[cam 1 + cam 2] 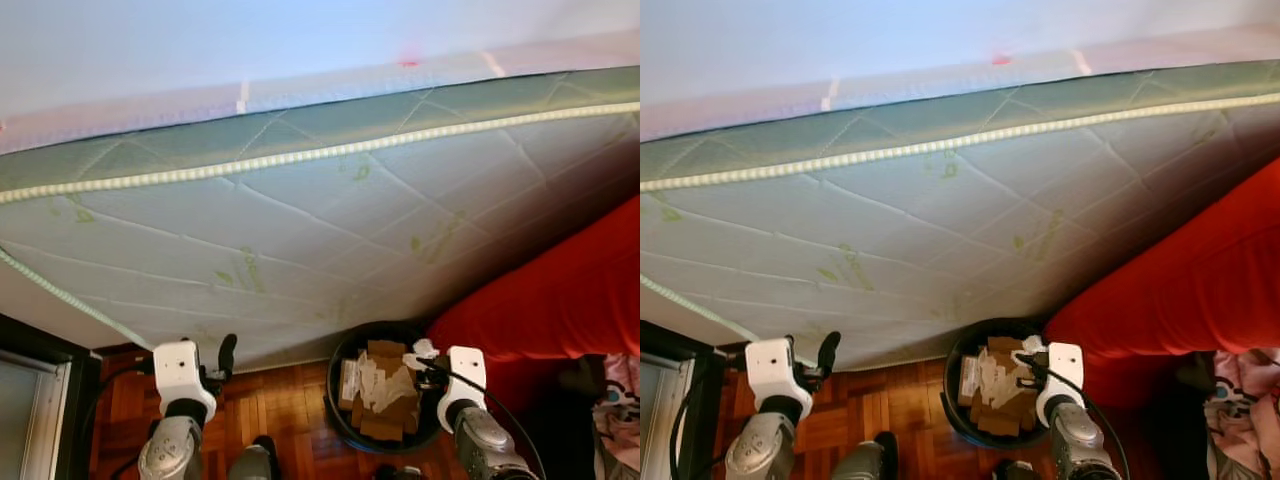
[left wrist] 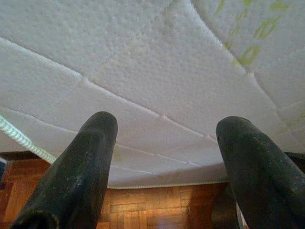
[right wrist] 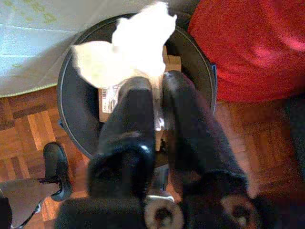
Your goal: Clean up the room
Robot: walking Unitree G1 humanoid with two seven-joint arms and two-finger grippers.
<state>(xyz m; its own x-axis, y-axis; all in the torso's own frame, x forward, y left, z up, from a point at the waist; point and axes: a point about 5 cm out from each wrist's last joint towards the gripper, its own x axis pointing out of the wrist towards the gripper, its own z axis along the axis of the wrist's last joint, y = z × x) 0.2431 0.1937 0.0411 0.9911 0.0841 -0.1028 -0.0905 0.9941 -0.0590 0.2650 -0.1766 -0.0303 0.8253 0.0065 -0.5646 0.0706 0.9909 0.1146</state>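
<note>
Right gripper [image 3: 155,107] pinches a crumpled tissue [image 3: 128,47] over the bin [image 3: 76,124]; light, limp, best held by its bunched end; left gripper [image 2: 167,157] gapes wide, empty, near the mattress [image 1: 300,250].

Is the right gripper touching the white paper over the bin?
Touching: in the right wrist view the right gripper pinches the white paper between its jaws, above the black bin.
</note>
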